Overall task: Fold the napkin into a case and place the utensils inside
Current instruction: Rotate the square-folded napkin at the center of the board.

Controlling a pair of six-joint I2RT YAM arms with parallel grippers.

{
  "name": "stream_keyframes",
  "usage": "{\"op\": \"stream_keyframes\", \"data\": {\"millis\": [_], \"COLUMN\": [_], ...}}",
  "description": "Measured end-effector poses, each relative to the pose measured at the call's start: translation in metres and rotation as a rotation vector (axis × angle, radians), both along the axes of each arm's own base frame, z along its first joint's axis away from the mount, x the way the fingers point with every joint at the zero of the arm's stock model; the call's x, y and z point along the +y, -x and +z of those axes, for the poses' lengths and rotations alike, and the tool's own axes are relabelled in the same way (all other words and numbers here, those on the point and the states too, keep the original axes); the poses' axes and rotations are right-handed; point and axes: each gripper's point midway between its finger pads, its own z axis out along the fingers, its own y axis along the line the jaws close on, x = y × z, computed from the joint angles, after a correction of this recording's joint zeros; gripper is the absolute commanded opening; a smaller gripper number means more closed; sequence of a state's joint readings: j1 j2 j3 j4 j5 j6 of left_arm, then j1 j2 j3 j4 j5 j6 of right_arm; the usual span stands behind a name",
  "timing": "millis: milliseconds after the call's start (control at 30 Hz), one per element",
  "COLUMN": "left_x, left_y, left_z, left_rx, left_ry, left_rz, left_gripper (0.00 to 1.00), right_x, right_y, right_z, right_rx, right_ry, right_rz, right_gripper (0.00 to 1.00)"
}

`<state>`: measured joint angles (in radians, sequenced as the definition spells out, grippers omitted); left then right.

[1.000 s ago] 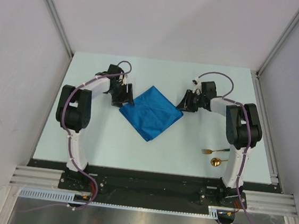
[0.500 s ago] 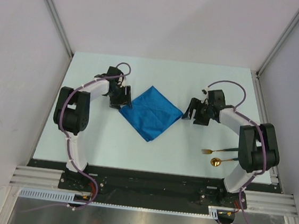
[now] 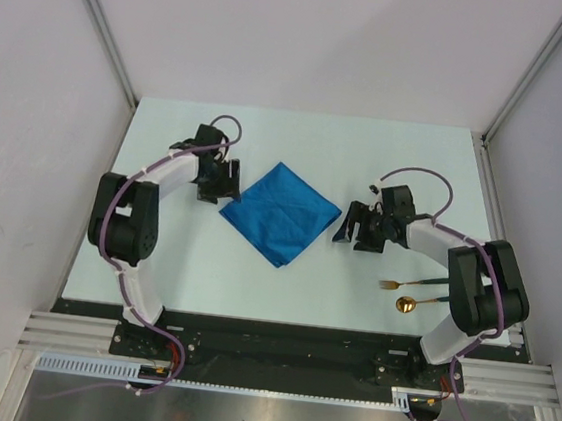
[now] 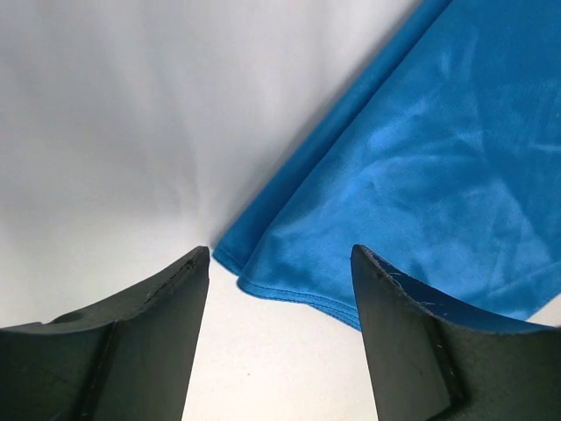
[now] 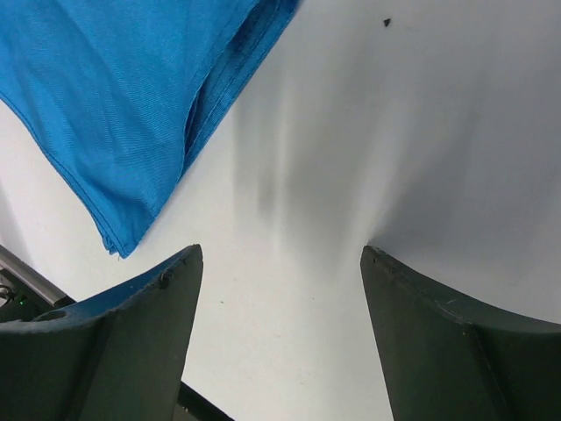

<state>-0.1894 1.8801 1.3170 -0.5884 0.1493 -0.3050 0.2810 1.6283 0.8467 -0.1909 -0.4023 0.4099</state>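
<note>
The blue napkin [image 3: 281, 213] lies folded flat as a diamond in the middle of the white table. My left gripper [image 3: 219, 188] is open and empty just left of its left corner; that corner [image 4: 289, 263] lies just ahead of the open jaws. My right gripper [image 3: 350, 230] is open and empty, just right of the napkin's right corner, and the cloth [image 5: 131, 114] shows at the upper left of its view. The gold fork [image 3: 406, 282] and gold spoon [image 3: 414, 304] lie side by side at the near right, close to the right arm.
The table's near edge and a black rail [image 3: 278, 331] run along the front. A metal frame [image 3: 500, 234] borders the table on the right. Grey walls close in the back and both sides.
My right gripper has pulled back from the napkin's right corner toward the near right. My left gripper has shifted slightly left, off the left corner. The napkin stays flat.
</note>
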Motion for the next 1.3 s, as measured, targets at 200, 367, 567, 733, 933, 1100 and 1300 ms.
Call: {"op": "stream_keyframes", "data": {"millis": [200, 367, 567, 733, 933, 1100, 1300], "left_x": [0.009, 0.009, 0.01, 0.009, 0.001, -0.019, -0.08], "left_y": [-0.002, 0.005, 0.013, 0.014, 0.027, 0.087, 0.18], "left_z": [0.005, -0.01, -0.025, -0.027, -0.029, -0.029, -0.032], "left_rx": [-0.013, 0.048, 0.102, 0.11, 0.07, 0.067, 0.117], "left_ry": [-0.043, -0.048, -0.057, -0.042, 0.04, 0.183, 0.383], "left_rz": [0.005, 0.0, -0.002, 0.001, 0.045, 0.141, 0.185], "left_gripper": [0.72, 0.64, 0.4, 0.17, 0.0, 0.01, 0.01], "right_x": [0.005, 0.005, 0.009, 0.019, 0.032, 0.032, 0.039], "right_y": [0.003, 0.004, 0.002, 0.008, 0.023, 0.037, 0.067], "right_z": [0.001, 0.009, 0.028, 0.027, 0.021, 0.015, 0.018], "right_rx": [-0.013, -0.034, -0.091, -0.089, -0.069, -0.043, -0.021], "right_ry": [-0.014, -0.021, -0.042, -0.057, -0.066, -0.065, -0.053], "right_rz": [0.01, 0.011, 0.019, 0.038, 0.07, 0.061, 0.063], "right_gripper": [0.78, 0.77, 0.78, 0.77, 0.77, 0.77, 0.73]}}
